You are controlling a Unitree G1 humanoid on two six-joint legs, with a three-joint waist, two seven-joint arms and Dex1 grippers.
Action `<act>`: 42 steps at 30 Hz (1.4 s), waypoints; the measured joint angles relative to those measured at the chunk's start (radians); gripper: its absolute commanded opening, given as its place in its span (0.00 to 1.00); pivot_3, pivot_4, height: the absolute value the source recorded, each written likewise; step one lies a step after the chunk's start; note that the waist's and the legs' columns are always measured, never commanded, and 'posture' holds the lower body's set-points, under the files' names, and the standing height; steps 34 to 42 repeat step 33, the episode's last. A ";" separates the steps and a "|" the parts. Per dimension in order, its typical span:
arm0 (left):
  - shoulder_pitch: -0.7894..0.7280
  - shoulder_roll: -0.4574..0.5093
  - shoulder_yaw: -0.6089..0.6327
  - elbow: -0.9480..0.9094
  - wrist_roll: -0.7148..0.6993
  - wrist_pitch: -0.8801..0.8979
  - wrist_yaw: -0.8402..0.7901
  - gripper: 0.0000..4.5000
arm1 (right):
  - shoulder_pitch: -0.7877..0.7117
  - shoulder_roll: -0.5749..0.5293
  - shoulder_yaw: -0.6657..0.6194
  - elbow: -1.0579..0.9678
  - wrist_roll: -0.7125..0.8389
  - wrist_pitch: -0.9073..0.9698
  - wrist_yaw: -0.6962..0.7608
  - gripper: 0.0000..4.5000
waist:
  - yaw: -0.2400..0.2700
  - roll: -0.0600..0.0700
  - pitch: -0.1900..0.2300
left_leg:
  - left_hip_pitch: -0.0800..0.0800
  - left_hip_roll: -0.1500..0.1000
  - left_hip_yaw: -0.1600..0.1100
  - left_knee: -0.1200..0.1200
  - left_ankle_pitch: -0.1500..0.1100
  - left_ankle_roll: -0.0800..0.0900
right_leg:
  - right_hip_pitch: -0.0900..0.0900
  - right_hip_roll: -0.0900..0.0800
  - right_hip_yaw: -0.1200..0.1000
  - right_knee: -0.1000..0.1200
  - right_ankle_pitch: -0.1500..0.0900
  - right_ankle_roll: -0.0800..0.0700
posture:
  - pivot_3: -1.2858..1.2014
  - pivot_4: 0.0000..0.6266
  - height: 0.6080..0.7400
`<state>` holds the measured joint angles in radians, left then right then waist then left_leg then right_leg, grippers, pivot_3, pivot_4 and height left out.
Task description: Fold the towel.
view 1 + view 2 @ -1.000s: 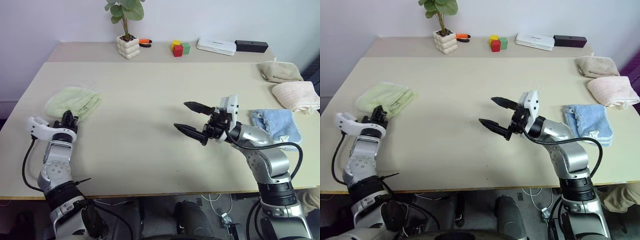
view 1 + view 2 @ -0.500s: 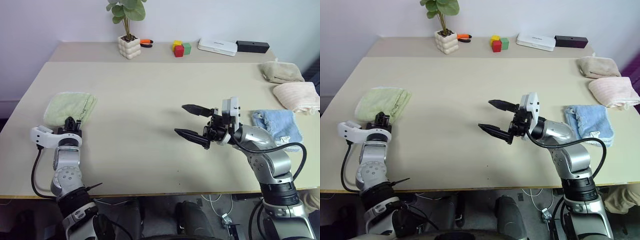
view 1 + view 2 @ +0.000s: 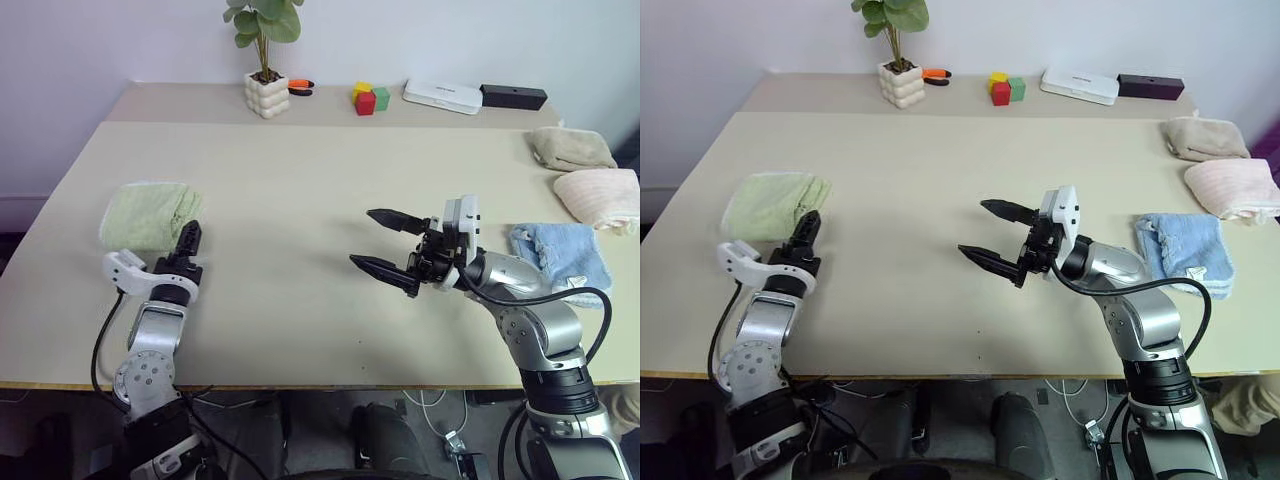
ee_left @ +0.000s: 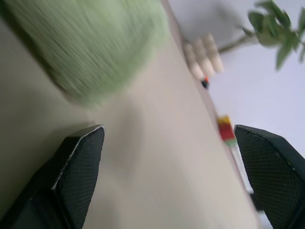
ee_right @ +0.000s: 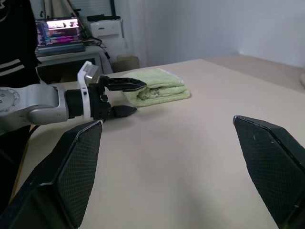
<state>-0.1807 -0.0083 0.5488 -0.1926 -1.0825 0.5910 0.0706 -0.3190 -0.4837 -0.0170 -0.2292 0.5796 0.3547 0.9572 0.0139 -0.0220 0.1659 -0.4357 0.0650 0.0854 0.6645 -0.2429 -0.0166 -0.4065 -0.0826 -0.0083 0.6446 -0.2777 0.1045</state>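
Lying folded: towel | left pincer spread, beside it | right pincer spread | no legible writing

A light green towel is being shown on a beige table; black fingers are being seen.

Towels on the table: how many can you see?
4. A green towel lies folded on the robot's left. A blue towel lies on its right, a pink towel lies behind the blue one, and a beige towel lies farthest back.
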 measured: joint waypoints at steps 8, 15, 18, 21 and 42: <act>-0.042 0.199 -0.250 0.084 0.143 0.016 -0.316 0.99 | -0.008 -0.014 -0.007 0.025 -0.008 -0.015 0.009 1.00 | -0.003 0.000 0.000 | 0.000 0.000 0.001 -0.001 0.000 0.000 | -0.001 0.001 0.000 -0.001 0.000 0.000 | 0.52 0.24 0.96; -0.213 0.480 -0.467 0.256 0.476 -0.266 -0.816 0.99 | -0.031 -0.031 -0.052 0.116 -0.039 -0.073 0.002 1.00 | -0.004 0.002 0.001 | 0.000 0.001 0.003 -0.004 0.000 0.000 | -0.002 0.000 0.000 -0.005 0.000 -0.001 | 0.52 0.24 0.96; -0.253 0.510 -0.487 0.345 0.529 -0.342 -0.928 0.99 | -0.032 -0.031 -0.055 0.123 -0.064 -0.105 -0.011 1.00 | -0.005 0.002 0.001 | -0.002 0.001 0.003 -0.004 0.000 0.000 | -0.004 0.001 0.000 -0.005 0.001 -0.001 | 0.52 0.24 0.96; -0.308 0.508 -0.488 0.417 0.551 -0.393 -1.001 0.99 | -0.012 -0.030 -0.069 0.122 -0.077 -0.124 -0.035 1.00 | -0.002 0.002 0.001 | -0.003 0.001 0.003 -0.004 0.000 0.000 | -0.004 0.001 0.000 -0.005 0.002 0.002 | 0.52 0.24 0.96; -0.422 0.448 -0.494 0.563 0.595 -0.445 -1.113 0.99 | 0.091 -0.036 -0.080 0.035 -0.087 -0.123 -0.103 1.00 | -0.003 0.002 0.001 | -0.004 0.001 0.003 -0.003 0.000 0.000 | -0.004 0.001 0.000 -0.005 0.003 0.003 | 0.52 0.24 0.96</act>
